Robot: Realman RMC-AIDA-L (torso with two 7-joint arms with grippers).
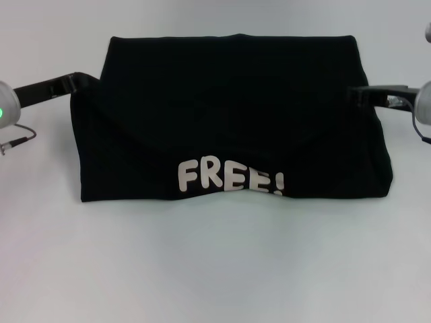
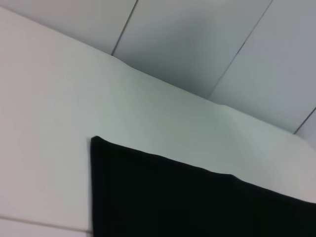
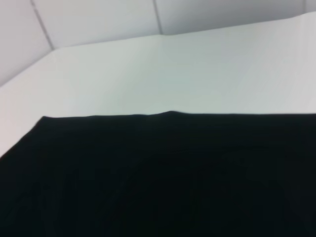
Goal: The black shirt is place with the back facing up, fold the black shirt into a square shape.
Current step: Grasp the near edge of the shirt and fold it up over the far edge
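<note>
The black shirt (image 1: 229, 114) lies on the white table as a wide folded block, with white letters "FREE!" (image 1: 231, 177) along its near edge. My left gripper (image 1: 77, 83) reaches in from the left and meets the shirt's left edge near the far corner. My right gripper (image 1: 362, 94) comes in from the right at the shirt's right edge. Both black gripper tips blend into the dark cloth. The left wrist view shows a corner of the black shirt (image 2: 197, 202), and the right wrist view looks across the flat black shirt (image 3: 158, 177) to its far edge.
The white table (image 1: 215, 269) spreads around the shirt on all sides. Pale wall panels (image 2: 207, 44) stand behind the table's far edge. A thin cable (image 1: 17, 140) hangs by my left arm.
</note>
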